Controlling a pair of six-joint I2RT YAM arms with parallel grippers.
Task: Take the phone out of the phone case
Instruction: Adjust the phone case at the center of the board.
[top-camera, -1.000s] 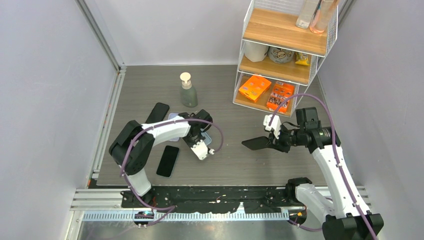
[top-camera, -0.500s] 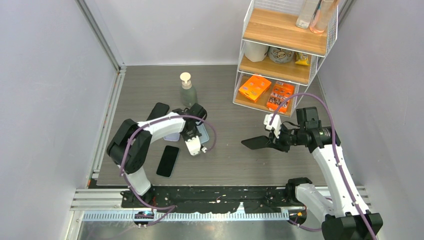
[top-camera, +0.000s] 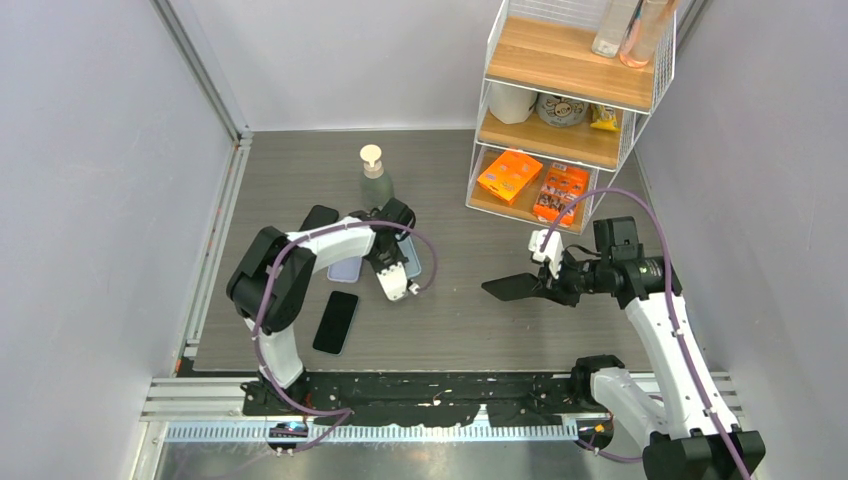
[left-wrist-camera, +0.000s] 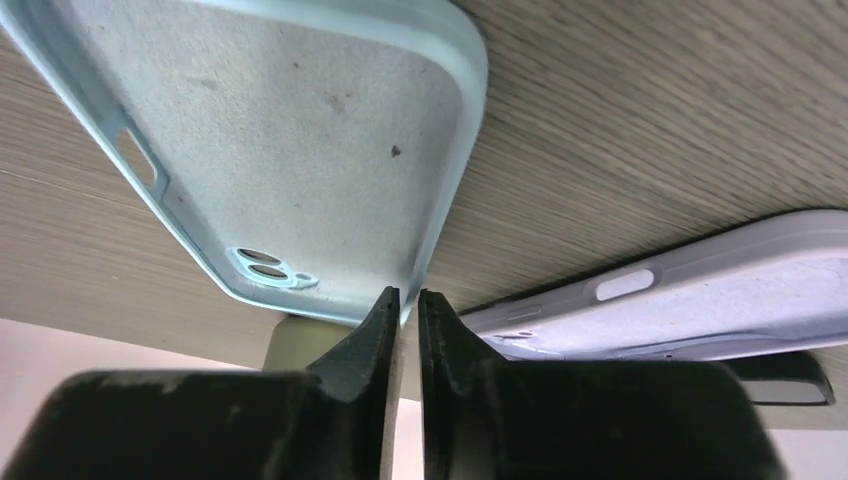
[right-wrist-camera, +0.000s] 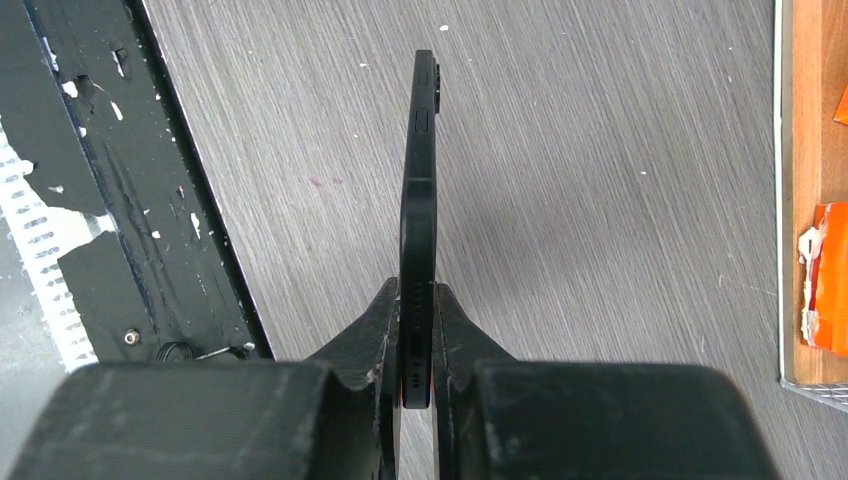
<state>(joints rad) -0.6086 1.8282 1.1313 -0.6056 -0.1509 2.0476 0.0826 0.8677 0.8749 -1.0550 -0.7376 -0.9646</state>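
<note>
**1. Task status**

The table (top-camera: 460, 200) carries a wire shelf rack (top-camera: 545, 55) at 1 o'clock and a soap bottle (top-camera: 377, 186) at 11 o'clock. Neither is involved in the task.

The light blue case (left-wrist-camera: 300, 150) lies left of table centre, at about 9 o'clock, with its open side up. Its lining and camera cut-outs are fully exposed, and there is no handset inside it.

The black phone (right-wrist-camera: 420, 180) is bare. It is held on edge above the table at 3 o'clock, well apart from the case.

Judgement: the separation is complete. What is left is probably to set the phone down and let go of both items.

A lavender case (left-wrist-camera: 720, 290) lies just beside the blue one. A second phone (top-camera: 336, 321) lies flat at 7 o'clock, and nothing is touching it.

**2. Pincers**

- **Right gripper (right-wrist-camera: 418, 290):** The jaws are closed down to the thickness of the phone. They clamp its bottom end, one finger on each face. The rest of the phone projects forward, clear of the table.
- **Left gripper (left-wrist-camera: 408, 300):** The jaws are almost fully together, with only a thin slit between them. The side wall of the blue case runs into that slit, so the rim appears to be pinched. The case floor looks close to the table, but the frames do not show whether it is touching.
</note>
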